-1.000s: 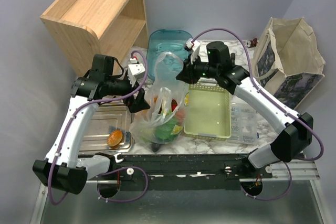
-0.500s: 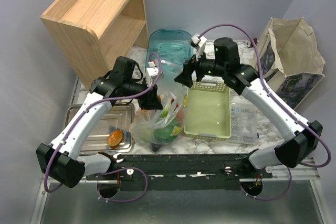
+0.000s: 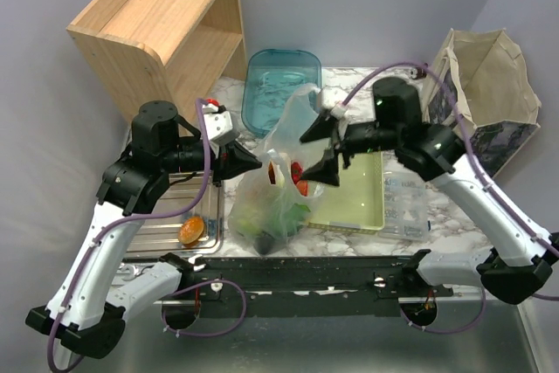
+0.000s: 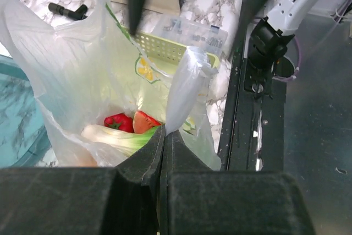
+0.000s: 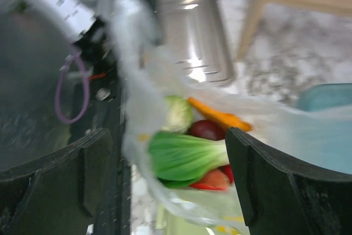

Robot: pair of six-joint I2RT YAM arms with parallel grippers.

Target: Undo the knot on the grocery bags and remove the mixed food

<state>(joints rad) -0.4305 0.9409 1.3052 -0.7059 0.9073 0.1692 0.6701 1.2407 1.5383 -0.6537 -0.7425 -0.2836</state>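
- Pinching one twisted handle strand of the thin, crinkly, translucent whitish plastic grocery bag, the left gripper has its fingers fully closed on the plastic. In the left wrist view the strand's long axis runs from the fingertips toward 12 o'clock.
- In the top view the grocery bag stands on the marbled table. A steel tray lies at its 9 o'clock, a pale green perforated basket at its 3 o'clock and a teal tub at its 12 o'clock.
- The right gripper sits at the bag's 2 o'clock, fingers spread wide and holding nothing. The bag's film lies straight ahead between them.
- Inside the bag show a green-white leafy vegetable and a dark red apple.
- Both forearms are level and point inward, tips facing across the bag.
- Judged stage: the mouth looks loosened, and the right arm is the nearer to the free side.
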